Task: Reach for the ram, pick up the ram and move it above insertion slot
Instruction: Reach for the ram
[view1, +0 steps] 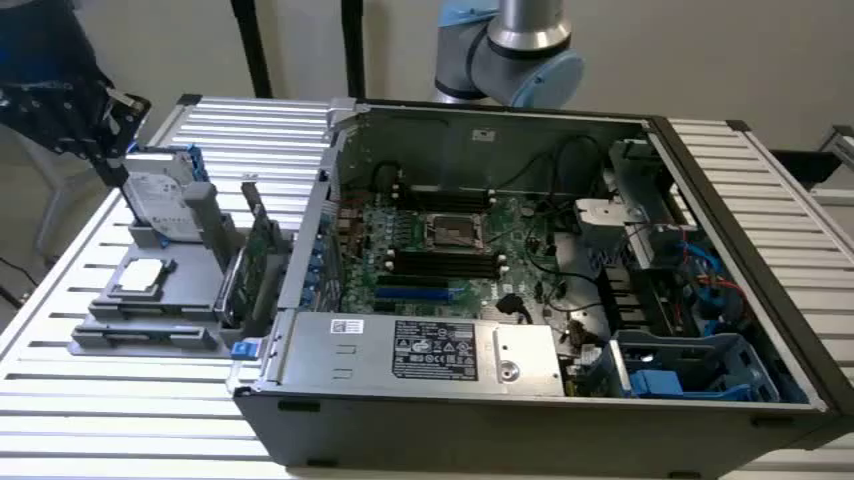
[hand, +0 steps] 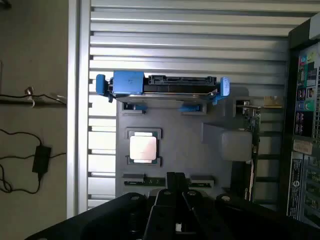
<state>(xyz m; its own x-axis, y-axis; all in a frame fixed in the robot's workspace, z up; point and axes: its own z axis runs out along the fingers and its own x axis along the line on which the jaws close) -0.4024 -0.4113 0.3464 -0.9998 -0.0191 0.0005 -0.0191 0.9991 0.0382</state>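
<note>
- Your black end effector (hand: 176, 179) has its fingers pressed together and pinches nothing. It hangs over the grey plastic fixture tray (hand: 185, 150), at the edge opposite the silver hard drive in its blue caddy (hand: 165, 85). It is well above the tray.
- The ram (hand: 202, 181), a long, narrow green circuit-board stick, sits in a slot along that same edge. The square silver processor chip (hand: 144, 147) lies between it and the hard drive.
- In the exterior view the ram (view1: 144, 338) is at the tray's front. The tray rests on the slatted metal counter (view1: 134, 420), to the exterior view's left of the open grey computer case (view1: 534, 435).
- The ram appears to stand on 1 long edge with the other long edge up. Its long axis runs along the tray's edge, parallel to the hard drive, with 1 end pointing toward the case.
- Expect it to be light, thin and stiff, but fragile. Its chips and contact edge should not be scraped or crushed.
- The best hold looks to be at the middle of the upper edge, with 1 finger on each flat face, so it rises level instead of tilting in the slot.
</note>
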